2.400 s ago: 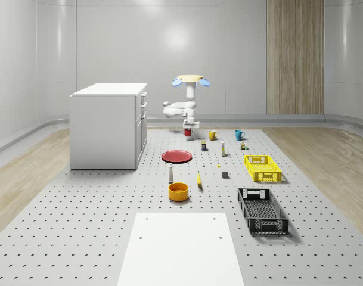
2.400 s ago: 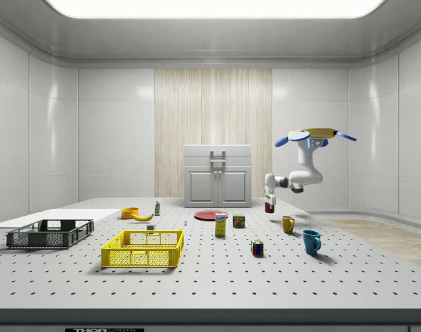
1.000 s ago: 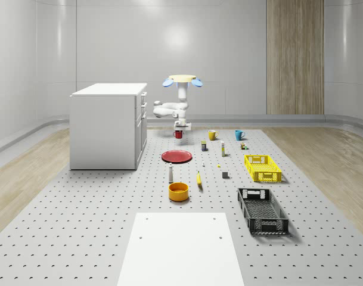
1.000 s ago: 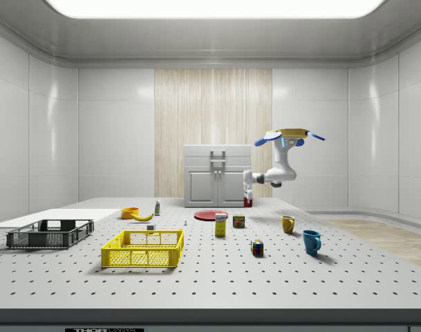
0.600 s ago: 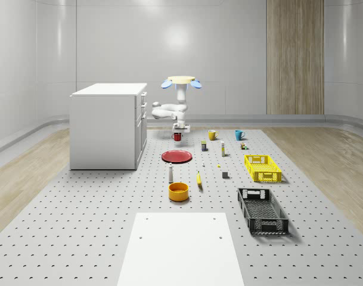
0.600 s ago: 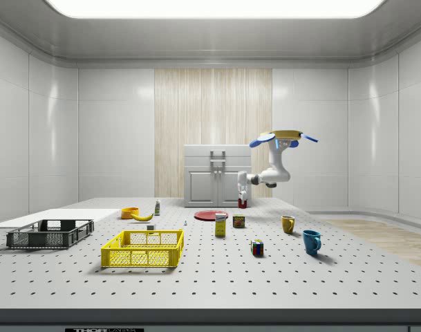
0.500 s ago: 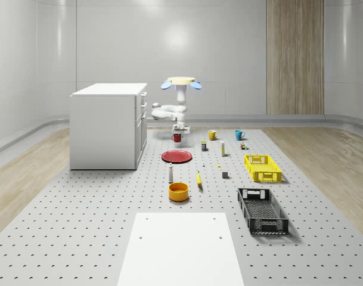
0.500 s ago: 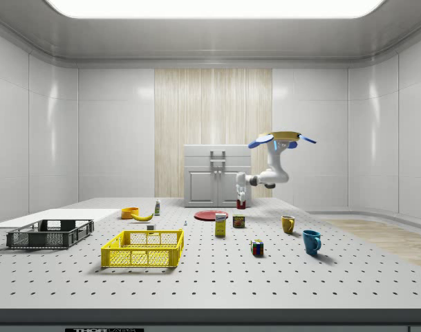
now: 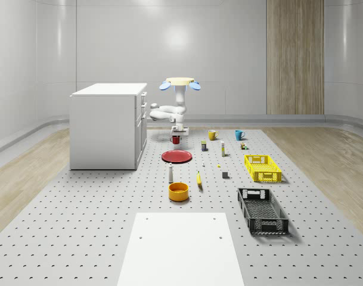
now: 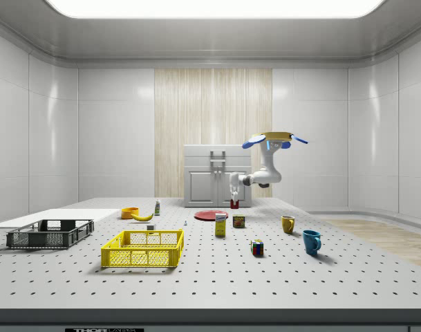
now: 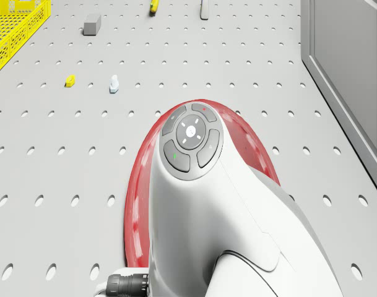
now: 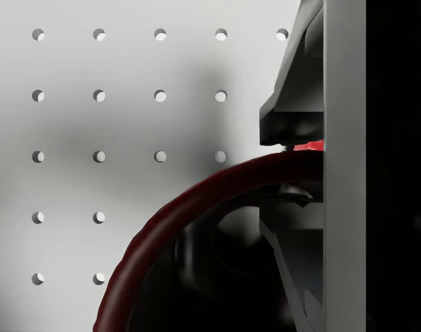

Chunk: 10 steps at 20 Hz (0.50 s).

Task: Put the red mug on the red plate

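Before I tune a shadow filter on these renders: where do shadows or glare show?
Wrist view: a soft dark shadow lies on the table beside the mug, whose inside is near black. Whole-scene view: a glare spot sits on the back wall, and the black crate casts a shadow at its near end. Side view: the ceiling light is blown white.

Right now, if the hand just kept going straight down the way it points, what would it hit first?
Probably the pegboard floor, not the plate. The hand grips the mug's rim and points down; below it the wrist view shows bare floor. The plate seems just ahead, though depth is unclear.
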Available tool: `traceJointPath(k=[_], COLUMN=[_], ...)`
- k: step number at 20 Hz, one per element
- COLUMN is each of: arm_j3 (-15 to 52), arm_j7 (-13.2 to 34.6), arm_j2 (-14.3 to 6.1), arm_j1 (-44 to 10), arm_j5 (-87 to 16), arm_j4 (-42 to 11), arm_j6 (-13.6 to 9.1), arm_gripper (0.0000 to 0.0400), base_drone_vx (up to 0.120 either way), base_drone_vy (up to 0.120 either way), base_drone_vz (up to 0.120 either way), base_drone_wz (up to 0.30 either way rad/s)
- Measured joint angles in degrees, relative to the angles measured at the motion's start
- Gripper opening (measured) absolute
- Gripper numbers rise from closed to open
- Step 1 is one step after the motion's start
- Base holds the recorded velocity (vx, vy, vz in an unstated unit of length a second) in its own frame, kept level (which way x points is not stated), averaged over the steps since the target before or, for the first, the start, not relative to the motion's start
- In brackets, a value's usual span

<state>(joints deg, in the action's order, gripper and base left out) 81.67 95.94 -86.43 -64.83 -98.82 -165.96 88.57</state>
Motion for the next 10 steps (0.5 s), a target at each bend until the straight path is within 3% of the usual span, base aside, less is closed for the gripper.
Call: traceJointPath(k=[10], arm_j3=[0.1], arm_j7=[0.1], arm_j2=[-0.9], arm_j1=[-0.1], arm_j5=[0.4], arm_j4=[0.0], arm_j6=[0.9], arm_gripper=[0.0100], base_drone_vx=[0.120], base_drone_vy=[0.004], base_drone_vz=[0.000], base_drone_wz=[0.000])
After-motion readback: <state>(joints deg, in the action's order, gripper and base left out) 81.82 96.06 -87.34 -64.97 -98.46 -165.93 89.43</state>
